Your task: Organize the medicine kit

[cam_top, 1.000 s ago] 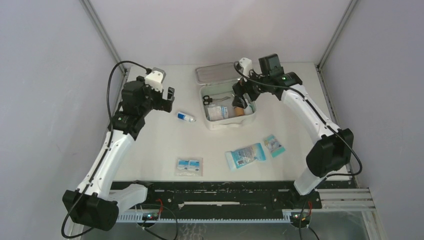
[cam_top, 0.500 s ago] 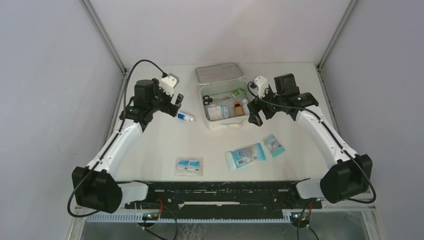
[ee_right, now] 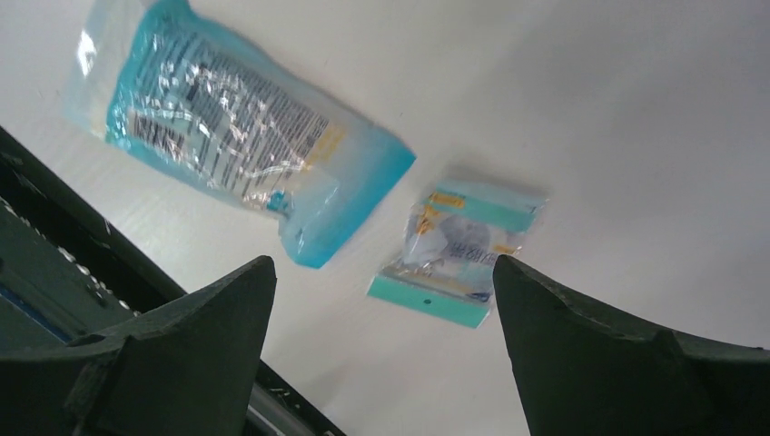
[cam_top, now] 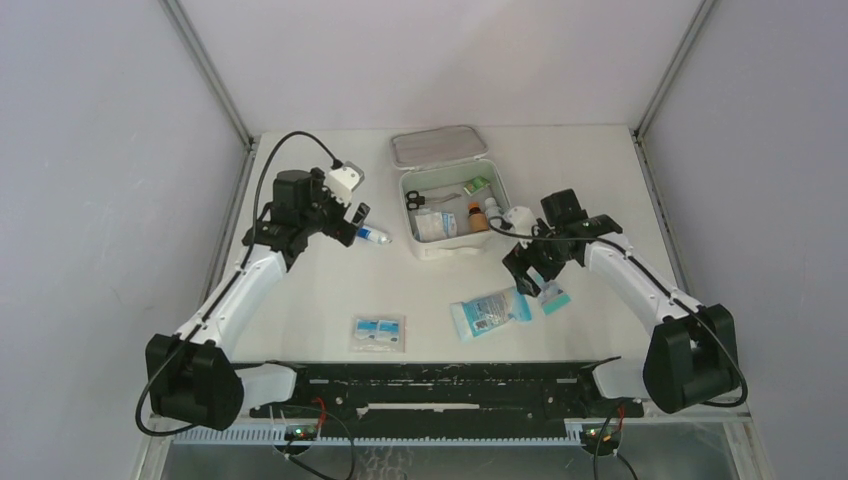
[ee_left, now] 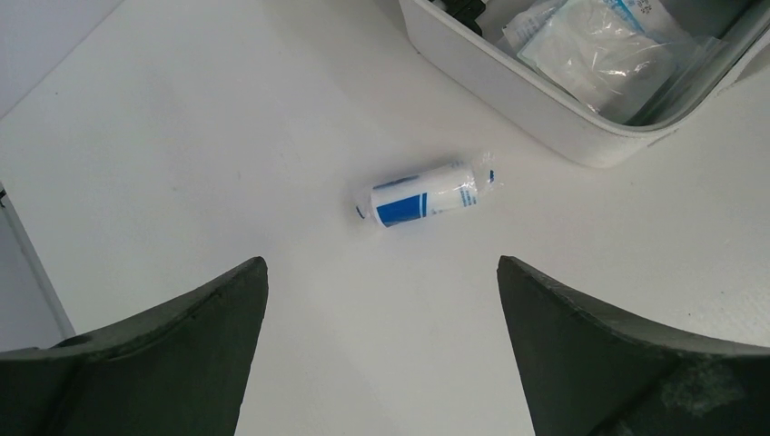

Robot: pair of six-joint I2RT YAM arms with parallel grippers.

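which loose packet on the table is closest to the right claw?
The small teal-edged plastic sachet, sitting right under the right claw. The bigger light-blue plastic pouch lies further left; the clear twin-pad packet is far off.

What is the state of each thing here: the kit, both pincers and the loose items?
Kit: open, lid back, partly filled.
Roll: on its side on table, outside kit.
Large packet: flat on table.
Small packet: flat on table.
Sachets: flat on table.
Left pincer: open, empty, above roll.
Right pincer: open, empty, above small packet.
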